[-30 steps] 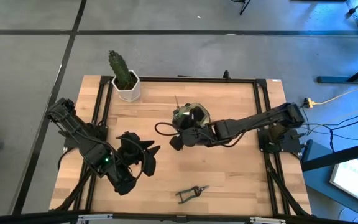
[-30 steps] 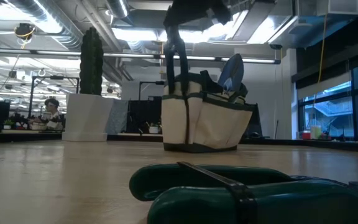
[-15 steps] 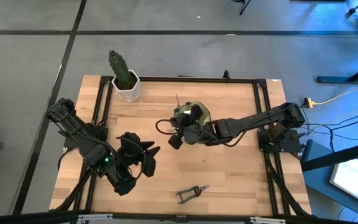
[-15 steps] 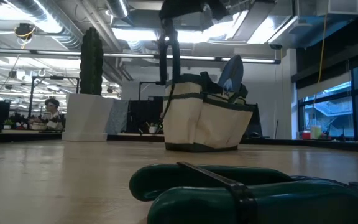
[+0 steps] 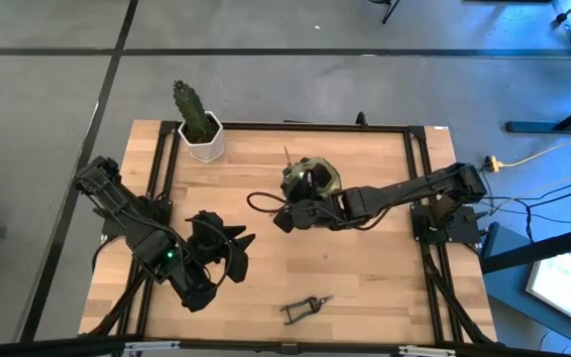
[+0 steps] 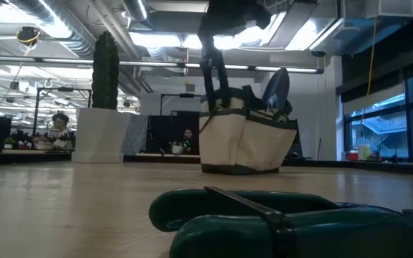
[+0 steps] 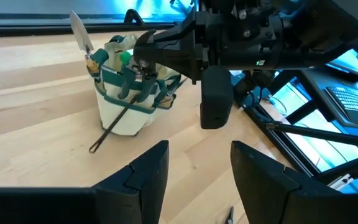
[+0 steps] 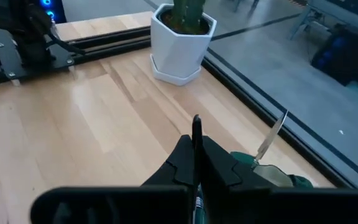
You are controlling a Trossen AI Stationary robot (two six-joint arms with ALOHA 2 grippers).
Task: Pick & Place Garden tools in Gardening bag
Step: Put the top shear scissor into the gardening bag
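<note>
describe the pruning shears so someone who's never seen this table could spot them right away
Start from the light wooden table and go to its near edge, opposite the side where the green cactus in a white hexagonal pot stands. There the small green-handled pruning shears lie flat and alone on bare wood, the only loose tool outside the olive and cream fabric bag.

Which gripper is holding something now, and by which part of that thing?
The right gripper is shut on the dark strap handle of the olive-and-tan fabric gardening bag. The left gripper holds nothing.
</note>
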